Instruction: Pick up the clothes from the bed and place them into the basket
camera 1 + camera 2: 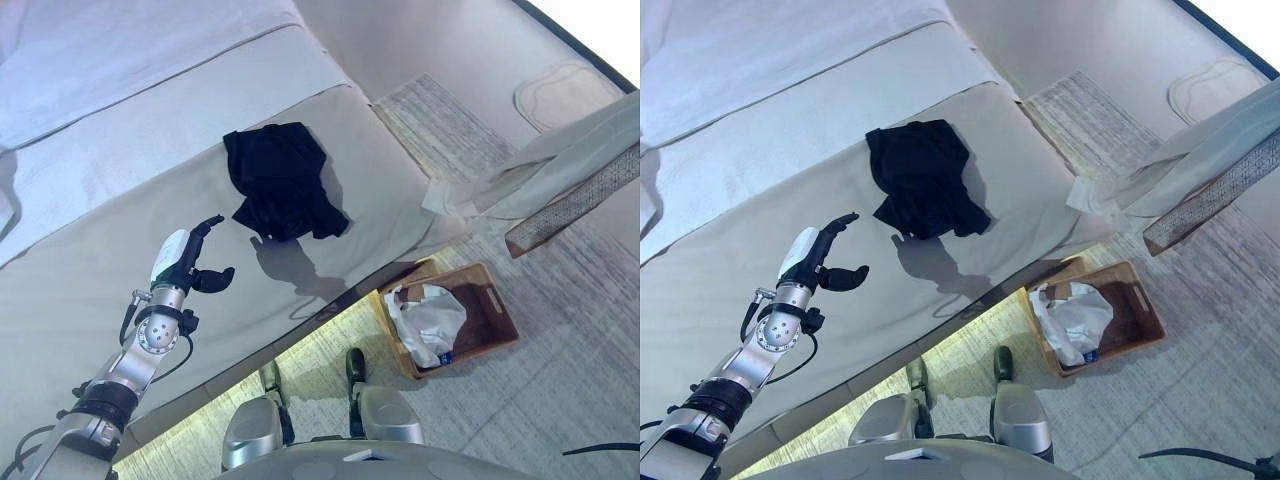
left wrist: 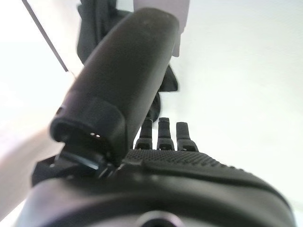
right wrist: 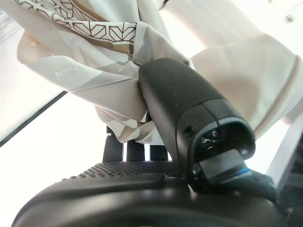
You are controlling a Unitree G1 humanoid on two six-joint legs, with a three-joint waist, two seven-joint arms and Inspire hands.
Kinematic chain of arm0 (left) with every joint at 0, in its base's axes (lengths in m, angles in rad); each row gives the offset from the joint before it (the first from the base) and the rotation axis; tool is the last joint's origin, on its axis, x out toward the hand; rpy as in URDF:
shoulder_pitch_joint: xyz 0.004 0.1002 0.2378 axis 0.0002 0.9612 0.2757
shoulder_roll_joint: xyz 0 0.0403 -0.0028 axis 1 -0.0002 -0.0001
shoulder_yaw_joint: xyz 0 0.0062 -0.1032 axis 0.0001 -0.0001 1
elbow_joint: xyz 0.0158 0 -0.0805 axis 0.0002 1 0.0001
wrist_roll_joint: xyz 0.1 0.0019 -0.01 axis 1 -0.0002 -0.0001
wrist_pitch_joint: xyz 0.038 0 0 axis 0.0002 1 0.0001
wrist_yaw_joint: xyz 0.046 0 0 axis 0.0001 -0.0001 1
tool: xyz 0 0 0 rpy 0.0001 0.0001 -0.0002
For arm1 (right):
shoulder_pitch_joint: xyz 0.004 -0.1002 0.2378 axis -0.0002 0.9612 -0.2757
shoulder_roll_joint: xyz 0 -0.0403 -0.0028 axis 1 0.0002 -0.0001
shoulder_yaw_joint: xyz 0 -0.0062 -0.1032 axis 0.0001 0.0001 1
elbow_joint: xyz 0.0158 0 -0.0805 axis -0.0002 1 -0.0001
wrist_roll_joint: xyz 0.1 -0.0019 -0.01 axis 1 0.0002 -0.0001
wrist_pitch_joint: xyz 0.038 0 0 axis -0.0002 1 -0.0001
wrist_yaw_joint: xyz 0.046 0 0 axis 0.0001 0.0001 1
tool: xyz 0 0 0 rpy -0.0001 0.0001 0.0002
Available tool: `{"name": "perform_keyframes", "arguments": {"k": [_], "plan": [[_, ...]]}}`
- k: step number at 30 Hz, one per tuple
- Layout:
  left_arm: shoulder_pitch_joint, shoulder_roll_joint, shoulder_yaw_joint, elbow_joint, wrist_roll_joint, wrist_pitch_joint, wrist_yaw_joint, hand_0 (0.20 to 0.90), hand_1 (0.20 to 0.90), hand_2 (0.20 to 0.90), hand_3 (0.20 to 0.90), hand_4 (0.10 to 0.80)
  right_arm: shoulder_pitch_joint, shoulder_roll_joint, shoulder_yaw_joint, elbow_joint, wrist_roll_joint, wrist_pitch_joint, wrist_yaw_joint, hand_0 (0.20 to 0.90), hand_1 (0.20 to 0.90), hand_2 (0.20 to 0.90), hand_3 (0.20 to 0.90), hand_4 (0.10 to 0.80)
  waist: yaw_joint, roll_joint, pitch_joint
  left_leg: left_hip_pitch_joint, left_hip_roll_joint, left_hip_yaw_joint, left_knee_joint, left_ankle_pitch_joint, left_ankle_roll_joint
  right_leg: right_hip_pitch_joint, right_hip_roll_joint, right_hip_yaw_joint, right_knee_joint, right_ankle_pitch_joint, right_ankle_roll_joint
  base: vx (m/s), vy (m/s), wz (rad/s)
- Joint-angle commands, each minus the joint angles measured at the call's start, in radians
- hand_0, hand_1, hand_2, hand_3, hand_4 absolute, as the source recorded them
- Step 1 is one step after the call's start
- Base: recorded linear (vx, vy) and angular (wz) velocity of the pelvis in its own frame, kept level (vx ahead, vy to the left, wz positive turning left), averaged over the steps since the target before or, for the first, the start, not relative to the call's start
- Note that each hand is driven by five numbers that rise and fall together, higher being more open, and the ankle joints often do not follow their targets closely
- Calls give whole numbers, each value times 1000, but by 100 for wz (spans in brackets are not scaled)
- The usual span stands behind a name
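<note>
A black garment (image 1: 280, 180) lies crumpled on the grey bed (image 1: 80, 290), near its foot-side edge. My left hand (image 1: 185, 262) hovers over the bed just short of the garment, fingers relaxed and thumb apart, holding nothing; the garment shows past its thumb in the left wrist view (image 2: 94, 28). My right hand (image 3: 142, 189) has thumb and fingers curled on a beige cloth with a patterned band (image 3: 94, 61). That cloth hangs in the air at the right (image 1: 560, 170), above and beyond the brown wicker basket (image 1: 495, 300). White clothing (image 1: 430, 320) lies in the basket.
The basket stands on a grey rug (image 1: 450, 130) beside the bed's edge. A pale mat (image 1: 560, 90) lies on the floor further off. A white duvet (image 1: 120, 50) covers the far part of the bed.
</note>
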Motion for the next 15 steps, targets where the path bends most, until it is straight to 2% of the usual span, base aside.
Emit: {"name": "perform_keyframes", "arguments": {"k": [1,9,15], "plan": [[-8,21,-10,41,28,-94,37,900,900,900,900,800,71,-124,1,-91,-9,-100,-69,300,300,300,200,100,-19,-24,-280,32,31,-22,89,-197,-1,-52,4,-5,68,-38,53,-29,-22,-30],[-63,3,-25,60,11,-87,17,900,900,900,900,800,254,-106,-161,-116,59,-110,21,300,300,300,200,100,-84,-10,-294,47,37,18,64,-194,-6,-83,24,37,68,-28,57,-34,-16,-25],[-80,-26,-13,99,18,-90,-1,900,900,900,900,800,391,-6,-214,-139,69,-142,152,300,300,300,200,100,-107,-7,-302,53,39,41,66,-198,-7,-97,33,49,71,-24,54,-12,-23,-18]]}}
